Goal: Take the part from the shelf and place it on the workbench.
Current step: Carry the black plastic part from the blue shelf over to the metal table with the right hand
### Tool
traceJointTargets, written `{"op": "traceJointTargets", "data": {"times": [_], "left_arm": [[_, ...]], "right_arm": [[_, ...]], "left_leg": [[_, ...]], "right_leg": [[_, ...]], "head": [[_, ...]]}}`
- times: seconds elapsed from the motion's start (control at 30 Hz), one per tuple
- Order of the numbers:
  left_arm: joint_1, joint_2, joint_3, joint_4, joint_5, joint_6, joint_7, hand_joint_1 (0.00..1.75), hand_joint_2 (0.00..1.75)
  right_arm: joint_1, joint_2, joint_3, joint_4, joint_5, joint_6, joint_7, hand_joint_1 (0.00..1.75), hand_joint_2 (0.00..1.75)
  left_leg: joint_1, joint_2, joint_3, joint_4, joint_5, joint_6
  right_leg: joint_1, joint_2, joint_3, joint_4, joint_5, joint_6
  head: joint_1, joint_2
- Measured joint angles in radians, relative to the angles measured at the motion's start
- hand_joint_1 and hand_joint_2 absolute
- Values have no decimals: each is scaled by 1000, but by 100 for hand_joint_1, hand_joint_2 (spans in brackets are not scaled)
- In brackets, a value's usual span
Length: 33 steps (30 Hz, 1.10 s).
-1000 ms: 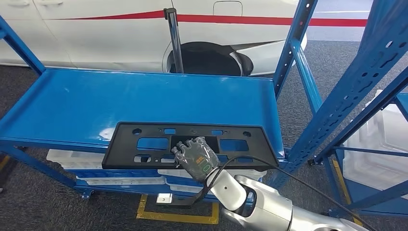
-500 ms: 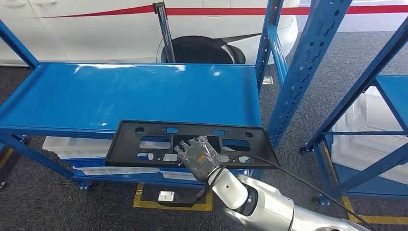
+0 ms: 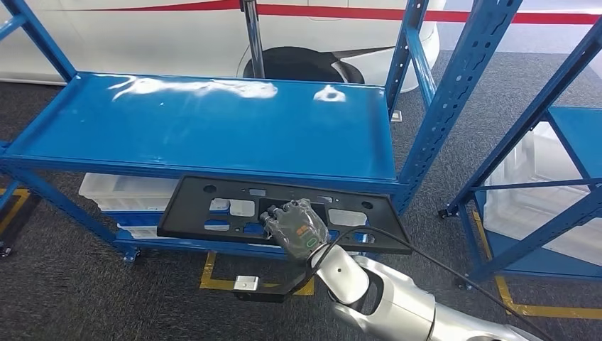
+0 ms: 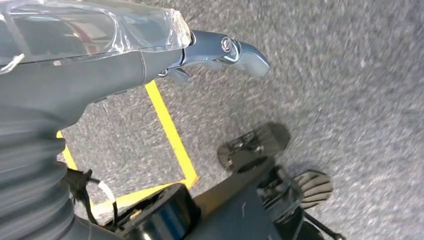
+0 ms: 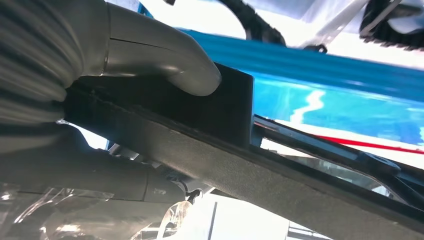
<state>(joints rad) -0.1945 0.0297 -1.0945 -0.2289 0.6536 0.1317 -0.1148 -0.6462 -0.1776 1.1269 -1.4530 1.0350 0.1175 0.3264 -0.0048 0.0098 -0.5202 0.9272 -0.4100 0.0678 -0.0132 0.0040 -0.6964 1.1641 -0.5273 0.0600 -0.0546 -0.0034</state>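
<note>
Your left hand point(image 4: 100, 60) hangs over the grey floor point(image 4: 350, 75), fingers straight, holding nothing; under the blue shelf point(image 3: 213, 128) white trays point(image 3: 121, 190) sit on the lower level; the black part point(image 3: 213, 213), as earlier, is just before the shelf's front edge, gripped by your right hand point(image 3: 294, 226).

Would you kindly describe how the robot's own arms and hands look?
The right arm is glossy silver with rounded segments and a black cable looping beside it. The right hand is dark grey under clear plastic film, bearing a green ring marking. The left hand has a grey ribbed cover.
</note>
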Motion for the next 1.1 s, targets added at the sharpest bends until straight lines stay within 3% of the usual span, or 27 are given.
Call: {"op": "traceJointTargets", "data": {"times": [0.03,0.07,0.1,0.17,0.23,0.27,0.37,0.4,0.43,0.5,0.53,0.57,0.6,0.63,0.7,0.73,0.77,0.8,0.87,0.9,0.93,1.03,1.07,1.1], "left_arm": [[0,0,0,0,-2,0,0,0,175],[0,0,0,0,-3,0,0,0,175],[1,0,0,0,-4,0,0,0,175],[1,0,0,0,-4,0,0,0,175],[0,0,0,0,-4,0,0,0,175],[-1,0,0,0,-4,0,-1,0,175],[0,0,0,0,-4,0,-2,0,175],[2,0,0,0,-4,0,-2,0,175],[4,0,0,0,-4,0,-2,0,175],[5,0,0,0,-5,0,-2,0,175],[5,0,0,0,-6,0,-1,0,175],[5,0,0,0,-6,0,-1,0,175],[5,0,0,0,-7,0,-1,0,175],[5,0,0,0,-7,0,-1,0,175],[3,0,0,0,-7,0,-1,0,175],[2,0,0,0,-7,0,-1,0,175],[1,0,0,0,-7,0,-1,0,175],[0,0,0,0,-7,0,-1,0,175],[1,0,0,0,-6,0,-1,0,175],[0,0,0,0,-6,0,0,0,175],[-1,0,0,0,-6,1,0,0,175],[-3,0,0,0,-6,3,0,0,175],[-3,0,0,0,-6,3,0,0,175],[-2,0,0,0,-7,3,0,0,175]], "right_arm": [[2,-1,-1,0,-5,0,0,175,175],[3,-1,-2,0,-8,0,0,175,175],[4,-1,-3,0,-11,0,0,175,175],[3,-2,-6,-1,-17,0,0,175,175],[0,0,-9,-3,-26,-1,0,175,175],[-2,1,-11,-4,-30,-1,0,175,175],[-7,4,-13,-5,-34,-2,0,175,175],[-9,5,-13,-5,-34,-2,0,175,175],[-10,6,-13,-5,-35,-2,1,175,175],[-13,7,-14,-5,-36,-2,1,175,175],[-14,8,-14,-5,-37,-2,2,175,175],[-15,8,-14,-5,-38,-2,2,175,175],[-15,8,-13,-5,-39,-2,2,175,175],[-15,8,-13,-5,-40,-2,2,175,175],[-17,9,-14,-5,-40,-3,2,175,175],[-19,10,-14,-5,-40,-3,2,175,175],[-21,10,-15,-4,-40,-3,2,175,175],[-24,12,-15,-4,-40,-4,3,175,175],[-28,13,-16,-4,-40,-5,3,175,175],[-30,13,-16,-4,-41,-6,3,175,175],[-30,13,-16,-4,-41,-7,3,175,175],[-31,12,-16,-3,-43,-8,4,175,175],[-31,12,-16,-2,-45,-8,4,175,175],[-31,12,-16,0,-46,-8,4,175,175]], "left_leg": [[-1,0,-12,1,9,1],[-1,1,-25,2,19,1],[-1,1,-38,5,27,-1],[0,1,-63,15,41,-7],[-2,0,-84,31,50,-15],[-4,0,-92,36,56,-21],[1,0,-108,42,72,-37],[4,-1,-118,57,54,-44],[6,-2,-132,92,18,-50],[11,-2,-172,218,-83,-62],[12,-2,-188,287,-118,-66],[13,-2,-193,334,-131,-68],[13,-2,-182,349,-121,-68],[14,-2,-152,324,-95,-67],[13,-4,-52,192,-57,-61],[10,-6,-3,116,-56,-57],[7,-9,28,64,-61,-52],[4,-12,42,34,-69,-47],[2,-12,35,25,-56,-35],[3,-11,28,22,-46,-27],[4,-10,18,20,-33,-19],[-1,-8,-22,19,4,-3],[-3,-8,-37,20,16,-1],[-6,-8,-52,21,28,-1]], "right_leg": [[0,0,-13,64,-26,2],[-1,0,-12,99,-26,4],[-1,0,4,100,-6,5],[-4,-1,85,8,47,6],[-3,-1,175,-126,49,2],[-1,0,199,-168,40,-3],[4,-1,192,-192,47,-29],[3,-2,184,-192,56,-38],[1,-4,174,-193,66,-45],[0,-4,148,-193,87,-52],[1,-4,134,-193,98,-53],[1,-4,119,-192,109,-52],[1,-4,105,-192,120,-51],[1,-4,91,-192,131,-49],[1,-4,68,-192,151,-42],[2,-4,60,-192,160,-37],[3,-3,56,-193,170,-32],[2,-3,53,-195,179,-26],[0,-2,50,-198,193,-14],[0,-1,43,-190,181,-9],[0,-1,32,-165,151,-5],[0,0,-18,12,5,-2],[0,0,-25,69,-17,-1],[0,0,-19,101,-14,-2]], "head": [[0,0],[0,0],[0,0],[0,0],[0,0],[-1,0],[-1,0],[-2,0],[-3,0],[-5,0],[-5,0],[-5,0],[-5,0],[-5,0],[-5,0],[-5,0],[-4,0],[-4,0],[-4,0],[-4,0],[-3,0],[1,0],[1,0],[1,0]]}}
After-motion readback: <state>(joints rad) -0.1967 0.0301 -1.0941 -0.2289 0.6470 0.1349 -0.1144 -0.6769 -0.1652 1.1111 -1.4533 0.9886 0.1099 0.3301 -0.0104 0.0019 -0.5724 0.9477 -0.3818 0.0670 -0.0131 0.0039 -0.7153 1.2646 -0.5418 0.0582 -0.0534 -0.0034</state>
